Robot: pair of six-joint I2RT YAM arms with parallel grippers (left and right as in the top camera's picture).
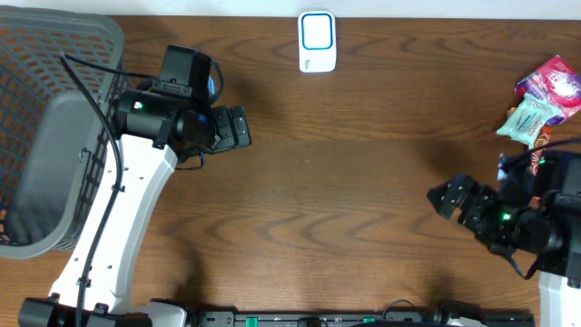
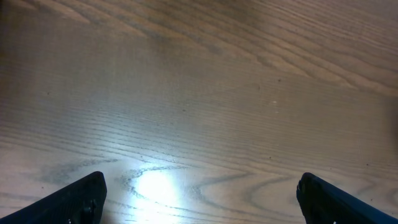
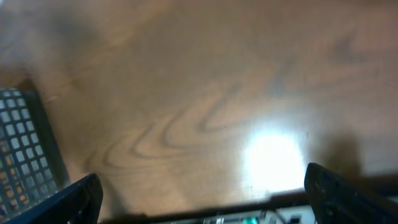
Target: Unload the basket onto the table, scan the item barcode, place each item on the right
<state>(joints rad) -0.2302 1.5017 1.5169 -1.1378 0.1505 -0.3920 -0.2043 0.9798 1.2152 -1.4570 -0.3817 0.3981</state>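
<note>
The items are a small heap of snack packets at the far right of the table: a pink packet [image 1: 554, 80] and a pale green packet [image 1: 529, 120]. No barcode shows on them. A white scanner with a blue ring [image 1: 317, 41] stands at the back centre. My left gripper [image 1: 241, 127] hovers open over bare wood, left of the scanner. In the left wrist view, the gripper [image 2: 199, 199] has only table between its fingers [image 2: 81, 198]. My right gripper [image 1: 447, 198] is open and empty, left of and below the packets. The right wrist view shows it [image 3: 202, 199] over wood.
A grey mesh basket [image 1: 54, 54] fills the left end of the table, and its wall [image 3: 22, 149] shows in the right wrist view. The table's front edge with equipment below it [image 3: 249, 214] lies just under the right gripper.
</note>
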